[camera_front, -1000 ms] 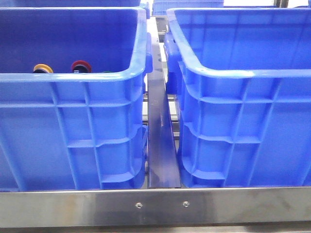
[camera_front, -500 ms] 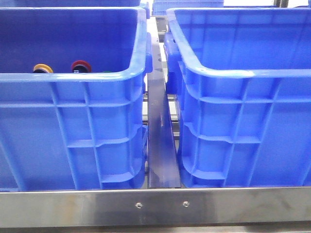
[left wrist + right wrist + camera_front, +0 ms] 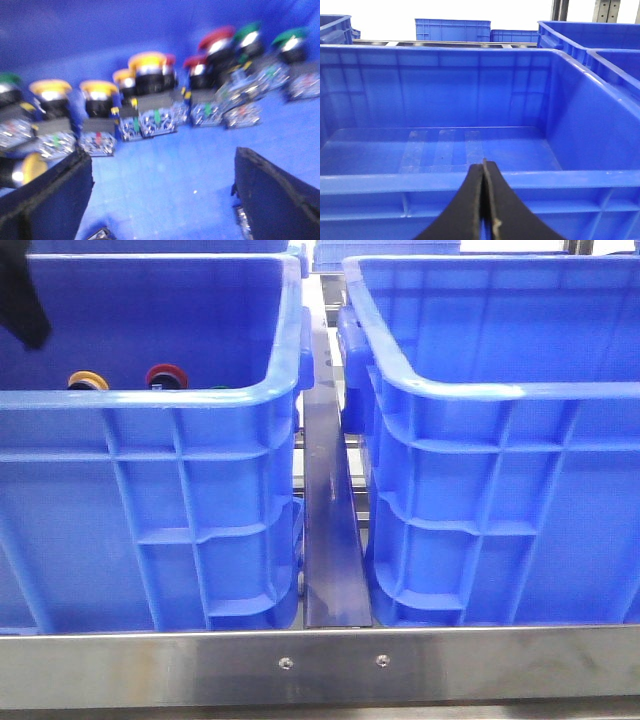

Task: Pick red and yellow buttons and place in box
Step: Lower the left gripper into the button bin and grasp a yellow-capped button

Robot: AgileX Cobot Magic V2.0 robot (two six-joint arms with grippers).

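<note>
Hovering spread-fingered above the buttons, the left gripper (image 3: 162,195) holds nothing; the red button (image 3: 167,376) and yellow button (image 3: 88,381) lie in the left crate (image 3: 150,400). The right gripper (image 3: 484,200) is clenched empty near the bare right box (image 3: 480,390); nothing is placed yet.

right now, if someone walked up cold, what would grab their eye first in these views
Two big blue crates fill the front view: the left crate shows a yellow button and a red button peeking over its rim, while the right crate looks bare inside. The left wrist view is blurred but packed with a row of yellow, red and green push buttons, with the open left gripper low above the floor. The right gripper is shut before the right crate's rim.
</note>
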